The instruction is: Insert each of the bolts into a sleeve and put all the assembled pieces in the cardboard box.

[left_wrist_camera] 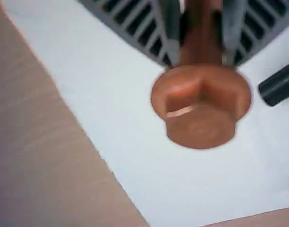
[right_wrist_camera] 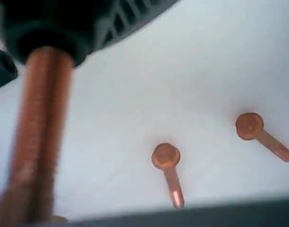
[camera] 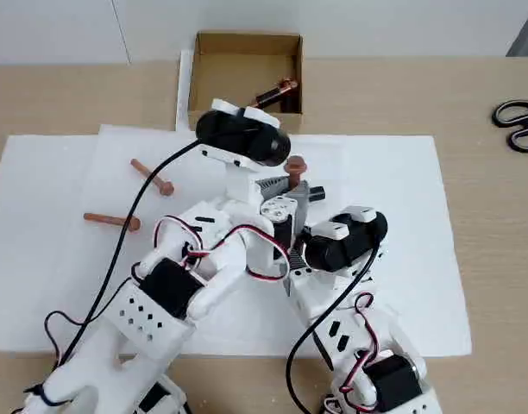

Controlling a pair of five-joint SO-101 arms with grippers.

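The left tool (left_wrist_camera: pixel 199 33) pinches a copper bolt (left_wrist_camera: pixel 201 106) by its shank above white paper (camera: pixel 402 259). The right tool (right_wrist_camera: pixel 55 14) grips a black sleeve (right_wrist_camera: pixel 45 42) over the bolt's threads. Two loose bolts (camera: pixel 152 177) lie nearby. The cardboard box (camera: pixel 204 86) holds one assembled piece (camera: pixel 277 92). Scissors (camera: pixel 518 123) lie on the desk's edge.

A wooden table (camera: pixel 488 198) carries white paper sheets (camera: pixel 402 259) across mid-frame, a cardboard box (camera: pixel 198 82) at upper centre, scissors (camera: pixel 518 122) at the right edge, and two loose bolts (camera: pixel 152 177) (camera: pixel 113 221) on the paper's left.
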